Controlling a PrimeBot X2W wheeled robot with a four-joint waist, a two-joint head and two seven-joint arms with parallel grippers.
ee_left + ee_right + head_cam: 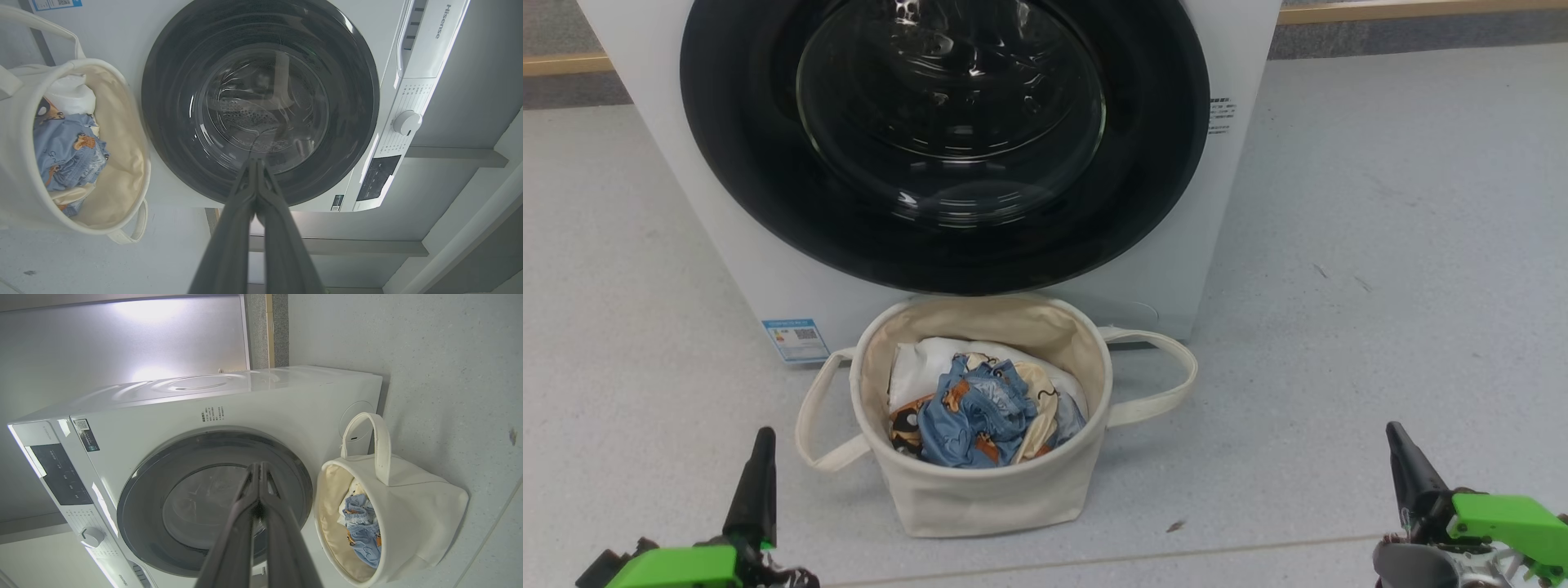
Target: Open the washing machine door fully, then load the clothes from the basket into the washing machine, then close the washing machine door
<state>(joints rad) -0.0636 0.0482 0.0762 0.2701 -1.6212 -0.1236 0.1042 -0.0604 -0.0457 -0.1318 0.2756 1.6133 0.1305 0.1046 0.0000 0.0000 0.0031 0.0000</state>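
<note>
The white washing machine (pixel 735 269) stands ahead with its round black-rimmed door (pixel 943 139) closed flat against the front. On the floor right in front of it sits the cream canvas basket (pixel 980 490), holding light blue and cream clothes (pixel 980 412) with orange-brown prints beside a white cloth. My left gripper (pixel 761 437) is shut at the lower left, left of the basket and apart from it. Shut as well, my right gripper (pixel 1392 431) rests at the lower right. In the left wrist view the door (pixel 261 102) and basket (pixel 16 171) show beyond my closed left gripper (pixel 256 161). The right wrist view has the door (pixel 155 490) and basket (pixel 416 522) past my right gripper (pixel 259 465).
Pale grey floor (pixel 1380 245) spreads on both sides of the washer and basket. The basket's two loop handles (pixel 1160 384) stick out sideways. A blue label sticker (pixel 796 339) sits low on the washer's left corner. The control panel and a white dial (pixel 406 122) run along the washer's top.
</note>
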